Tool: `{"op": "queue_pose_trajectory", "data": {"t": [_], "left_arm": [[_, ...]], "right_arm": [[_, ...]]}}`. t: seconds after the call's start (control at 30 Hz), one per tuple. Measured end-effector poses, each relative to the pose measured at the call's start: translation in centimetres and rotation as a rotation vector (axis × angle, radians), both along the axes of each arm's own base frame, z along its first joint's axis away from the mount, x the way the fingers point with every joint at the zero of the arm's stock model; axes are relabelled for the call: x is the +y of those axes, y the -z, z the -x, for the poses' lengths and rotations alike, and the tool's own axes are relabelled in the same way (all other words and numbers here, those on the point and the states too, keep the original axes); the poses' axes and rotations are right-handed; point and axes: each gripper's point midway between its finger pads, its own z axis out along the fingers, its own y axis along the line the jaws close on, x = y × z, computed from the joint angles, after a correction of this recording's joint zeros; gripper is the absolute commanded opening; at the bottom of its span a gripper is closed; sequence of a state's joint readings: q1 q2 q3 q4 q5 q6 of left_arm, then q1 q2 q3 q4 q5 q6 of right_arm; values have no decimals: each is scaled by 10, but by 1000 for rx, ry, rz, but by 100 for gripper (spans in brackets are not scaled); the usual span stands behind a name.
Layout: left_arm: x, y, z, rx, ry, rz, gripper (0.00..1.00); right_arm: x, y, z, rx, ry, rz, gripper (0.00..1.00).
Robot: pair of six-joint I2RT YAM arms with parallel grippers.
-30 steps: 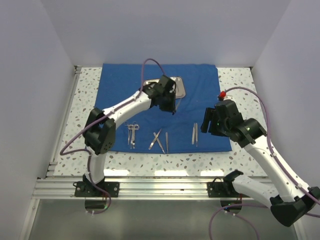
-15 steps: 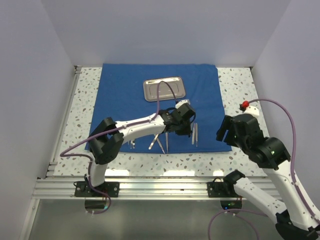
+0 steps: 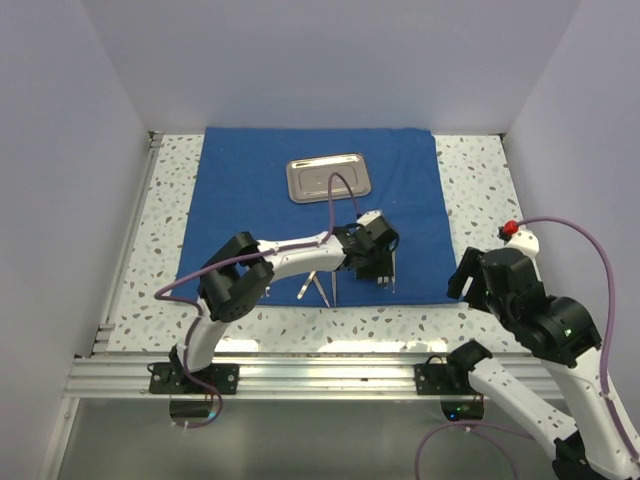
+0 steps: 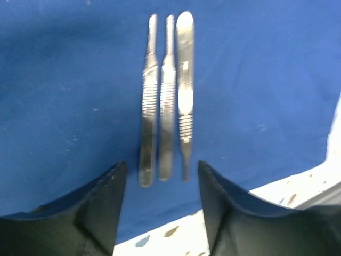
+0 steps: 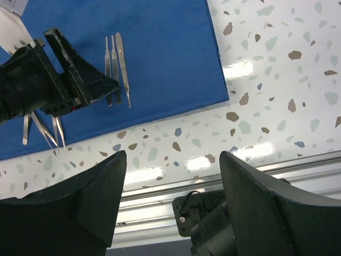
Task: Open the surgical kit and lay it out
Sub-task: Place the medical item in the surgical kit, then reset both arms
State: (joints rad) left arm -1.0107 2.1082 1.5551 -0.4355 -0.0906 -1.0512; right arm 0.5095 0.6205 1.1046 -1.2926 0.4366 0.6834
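**L ARM OFF TRAY, NOW AT FRONT ROW; R ARM BACKED OFF CLOTH**

Moved since 1 s ago: L gripper left the tray and came to the near right part of the blue cloth. Its jaws have parted since then. R gripper withdrew off the cloth to the table by the cloth's right edge. Tray and cloth pos. unchanged.

Top view: cloth lies spread flat on the table, w/ tray on its far half. L arm stretches across the near strip and hides part of the row laid there. Tweezers show just below the forearm among other thin steel pcs. Three slim handles lie partly hidden under L gripper.

L wrist view: L gripper jaws apart, nothing clamped. Three slim handles lie flat on the cloth, parallel, side by side, close together. Their near ends sit btwn the fingertips. Contact w/ fingers: cannot tell.

R wrist view: R gripper jaws wide apart, empty, over bare speckled table near the front rail. L gripper seen partly over the three slim handles. Tweezers lie further left, at the cloth's near edge.
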Motion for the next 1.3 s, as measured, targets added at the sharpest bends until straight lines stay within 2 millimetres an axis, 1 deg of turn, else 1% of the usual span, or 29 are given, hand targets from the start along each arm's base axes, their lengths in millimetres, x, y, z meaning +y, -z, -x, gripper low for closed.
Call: {"op": "queue_pose_trajectory", "data": {"t": [0.03,0.1,0.13,0.2,0.27,0.33,0.37,0.43,0.5,0.53,0.57,0.6,0.67,0.73,0.77,0.83,0.87,0.93,1.03,1.1,1.17,1.23,1.3], "left_arm": [[-3,-4,-1,-6,3,7,79],[-8,-14,-4,-17,8,19,83],[-11,-21,-6,-27,14,26,87],[-16,-39,-10,-47,21,42,88],[-17,-61,-13,-77,32,51,88],[-12,-93,-15,-126,48,55,88],[-7,-111,-16,-162,60,56,87],[11,-152,-16,-251,79,53,87],[38,-193,-14,-357,94,40,87],[57,-212,-11,-413,93,28,87],[78,-227,-7,-466,92,15,87],[102,-239,-1,-509,85,-11,88],[145,-256,8,-579,59,-59,90],[189,-268,18,-638,19,-112,93],[208,-271,22,-665,-2,-133,93],[243,-277,31,-711,-44,-167,98],[258,-279,34,-734,-66,-178,100],[288,-282,40,-771,-126,-205,100],[326,-287,45,-828,-226,-238,100],[345,-284,48,-856,-262,-264,100],[359,-280,50,-885,-283,-291,100],[366,-274,50,-901,-282,-333,100],[366,-267,47,-906,-270,-381,100]], "right_arm": [[0,0,1,-1,2,-2,75],[-1,0,2,-5,4,-8,75],[-1,0,2,-7,6,-11,75],[0,1,3,-7,2,-16,77],[4,1,3,-11,-17,-33,79],[12,-2,1,-29,-51,-62,82],[16,-5,0,-42,-69,-80,86],[25,-12,-3,-70,-116,-109,91],[31,-17,-5,-92,-148,-126,96],[34,-19,-7,-102,-164,-131,98],[35,-21,-8,-111,-172,-131,99],[36,-23,-10,-122,-179,-132,99],[39,-27,-12,-149,-195,-137,99],[43,-31,-13,-185,-222,-154,99],[45,-32,-14,-204,-237,-165,99],[49,-33,-14,-231,-258,-183,99],[51,-33,-13,-238,-268,-193,99],[53,-36,-15,-251,-274,-202,99],[55,-39,-17,-257,-274,-205,99],[55,-39,-18,-248,-274,-201,99],[56,-40,-19,-238,-274,-195,99],[56,-42,-20,-238,-278,-190,99],[55,-43,-19,-241,-282,-185,99]]}}
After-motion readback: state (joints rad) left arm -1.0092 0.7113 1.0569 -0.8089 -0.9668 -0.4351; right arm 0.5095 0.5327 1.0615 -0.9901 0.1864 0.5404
